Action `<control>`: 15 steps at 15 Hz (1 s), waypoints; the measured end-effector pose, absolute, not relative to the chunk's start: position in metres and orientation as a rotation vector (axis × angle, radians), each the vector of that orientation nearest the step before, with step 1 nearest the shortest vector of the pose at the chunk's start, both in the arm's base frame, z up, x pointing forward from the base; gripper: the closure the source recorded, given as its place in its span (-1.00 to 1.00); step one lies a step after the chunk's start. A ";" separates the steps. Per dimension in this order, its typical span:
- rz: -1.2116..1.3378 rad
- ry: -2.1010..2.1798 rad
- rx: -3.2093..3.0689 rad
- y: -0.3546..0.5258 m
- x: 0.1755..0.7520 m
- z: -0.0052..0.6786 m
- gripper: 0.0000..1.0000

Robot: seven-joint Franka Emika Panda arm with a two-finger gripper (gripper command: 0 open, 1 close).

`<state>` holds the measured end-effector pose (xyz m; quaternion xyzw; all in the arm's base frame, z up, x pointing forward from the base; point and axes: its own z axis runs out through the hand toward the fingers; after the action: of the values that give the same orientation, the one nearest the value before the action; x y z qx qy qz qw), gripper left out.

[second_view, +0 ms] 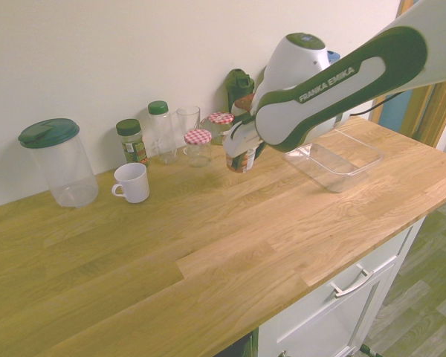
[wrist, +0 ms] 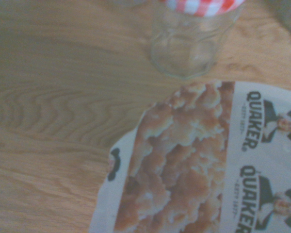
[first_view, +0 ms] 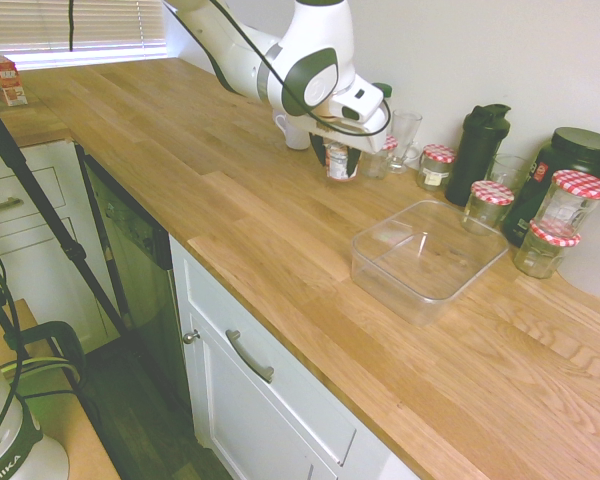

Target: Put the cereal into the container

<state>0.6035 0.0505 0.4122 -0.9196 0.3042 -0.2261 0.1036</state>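
One small white cereal cup (first_view: pixel 338 163) with red and dark print hangs pinched in the gripper (first_view: pixel 340 152), the clear container (first_view: pixel 427 257) well off to its side; opposite, the cup (second_view: pixel 240 159) clears the counter (second_view: pixel 208 238); close up, its lid (wrist: pixel 199 160) reads Quaker.

The broad wooden countertop (first_view: pixel 280 230) was pale oak plank with visible grain and a smooth, faintly satin finish. The small white cereal cup (wrist: pixel 203 165) carried a matt paper-like lid printed with oat clusters and dark lettering. The large square clear plastic container (first_view: pixel 425 258) looked glossy and see-through, its rim catching light. A clear glass jar with a red-checked lid (wrist: pixel 191 39) shone smoothly. The plain white mug (second_view: pixel 131 183) looked like glazed ceramic. The arm's white hand (second_view: pixel 241 152) had glossy hard plastic shells.
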 end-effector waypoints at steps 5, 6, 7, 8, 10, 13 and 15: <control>-0.801 1.063 -2.596 -0.035 0.540 0.457 1.00; -0.829 1.088 -2.572 -0.051 0.525 0.463 1.00; -0.845 1.104 -2.553 -0.064 0.510 0.464 1.00; -0.847 1.125 -2.536 -0.079 0.498 0.462 1.00; -0.825 1.159 -2.497 -0.105 0.489 0.451 1.00; -0.789 1.183 -2.468 -0.139 0.501 0.429 1.00; -0.755 1.211 -2.468 -0.157 0.519 0.418 1.00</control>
<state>0.5192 -0.1575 0.4178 -0.8566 0.4203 -0.2620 0.1449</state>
